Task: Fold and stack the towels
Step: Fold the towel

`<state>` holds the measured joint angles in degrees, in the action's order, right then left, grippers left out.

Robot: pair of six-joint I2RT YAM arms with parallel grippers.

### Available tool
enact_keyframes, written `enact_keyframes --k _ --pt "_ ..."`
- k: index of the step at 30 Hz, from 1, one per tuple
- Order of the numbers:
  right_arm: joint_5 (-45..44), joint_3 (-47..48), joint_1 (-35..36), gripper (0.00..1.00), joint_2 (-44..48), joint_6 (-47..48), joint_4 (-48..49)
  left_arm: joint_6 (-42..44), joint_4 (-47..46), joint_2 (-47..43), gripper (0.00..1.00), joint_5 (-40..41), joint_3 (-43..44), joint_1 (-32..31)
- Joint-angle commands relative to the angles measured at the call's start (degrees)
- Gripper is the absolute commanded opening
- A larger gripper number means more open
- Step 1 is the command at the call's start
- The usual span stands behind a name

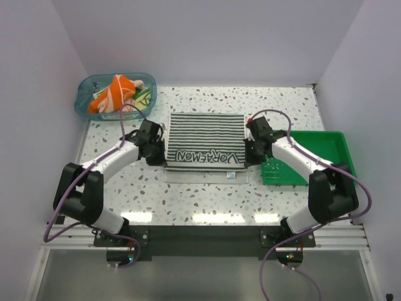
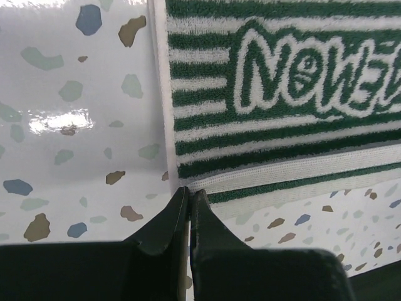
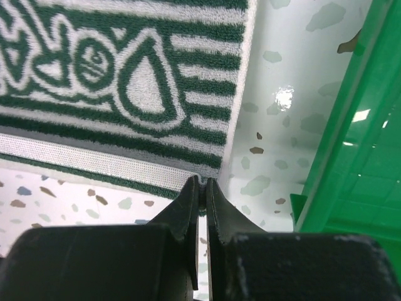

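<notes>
So from where I'm standing: nearest me, the left gripper and right gripper are each down at a near corner of the dark-and-white striped terry towel, left one at the left corner, right one at the right. Both claws are pinched closed with their tips right against the hem. The cloth is caught between them.

The towel is being folded in half in the middle of the speckled white terrazzo table, cartoon lettering along its near edge. Just to its right sits a shallow green plastic tray, and the right arm reaches across the tray's near-left part.

Back at the far left corner, a clear blue plastic tub holds the crumpled orange-and-white towel and, beside it, a green patterned towel.
</notes>
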<state>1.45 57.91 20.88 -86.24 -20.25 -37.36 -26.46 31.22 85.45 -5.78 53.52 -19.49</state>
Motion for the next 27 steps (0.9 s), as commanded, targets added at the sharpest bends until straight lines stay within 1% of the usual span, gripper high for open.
enact_keyframes --k 1,8,9,10,12,13,15,16,18,19,20,21,22,24,25,27 --pt "-5.5 -2.3 -1.2 0.0 -2.1 0.6 1.9 0.1 -3.2 1.6 0.0 5.4 -2.6 -0.1" --pt "-5.4 -5.1 -1.2 0.0 -3.7 0.0 4.8 -1.2 -5.6 1.8 0.01 5.6 -6.1 -1.7" --pt "-5.1 -5.2 -1.1 0.02 -3.2 -0.1 4.8 -1.3 -5.6 1.6 0.04 5.5 -6.4 -1.8" --pt "-5.1 -5.7 -1.0 0.1 -2.8 0.0 4.9 -1.5 -5.6 0.6 0.11 5.6 -6.8 -1.8" --pt "-4.4 -6.1 -1.0 0.19 -1.3 -0.1 4.8 -1.8 -5.6 -0.5 0.2 5.6 -7.7 -1.8" --pt "-4.2 -6.3 -0.5 0.23 -0.6 -0.1 4.5 -2.4 -5.4 -1.9 0.26 5.5 -8.1 -1.8" --pt "-3.3 -7.3 -0.1 0.25 1.4 -0.4 4.0 -2.7 -4.7 -3.9 0.3 5.0 -8.9 -2.0" --pt "-3.3 -8.2 0.7 0.29 3.9 -0.6 3.7 -3.1 -4.4 -6.3 0.32 4.7 -9.3 -2.0" --pt "-3.0 -9.5 1.4 0.3 6.6 -1.3 2.7 -3.9 -3.0 -8.9 0.35 3.9 -10.7 -2.0" --pt "-2.8 -11.0 1.9 0.3 9.4 -1.5 2.2 -4.3 -2.6 -11.5 0.37 3.6 -11.1 -2.0" --pt "-2.7 -11.8 2.1 0.3 10.7 -2.4 1.7 -4.7 -2.2 -12.9 0.41 3.0 -12.0 -2.1" --pt "-2.6 -12.6 2.5 0.31 12.4 -2.8 0.6 -5.4 -1.7 -14.3 0.49 2.7 -12.6 -2.0" --pt "-1.9 -14.0 3.1 0.33 13.8 -3.0 0.2 -5.5 -1.4 -17.1 0.51 2.4 -13.1 -2.1" --pt "-1.6 -14.8 3.5 0.36 17.8 -3.7 -0.7 -6.0 -1.3 -19.7 0.59 1.7 -14.0 -2.1" --pt "-1.6 -14.8 3.7 0.39 18.9 -3.7 -0.7 -6.1 -1.3 -21.7 0.66 1.6 -14.0 -2.0" --pt "-1.6 -13.7 3.7 0.42 20.6 -3.5 0.4 -6.3 -2.6 -23.0 0.69 1.6 -13.3 -2.1"
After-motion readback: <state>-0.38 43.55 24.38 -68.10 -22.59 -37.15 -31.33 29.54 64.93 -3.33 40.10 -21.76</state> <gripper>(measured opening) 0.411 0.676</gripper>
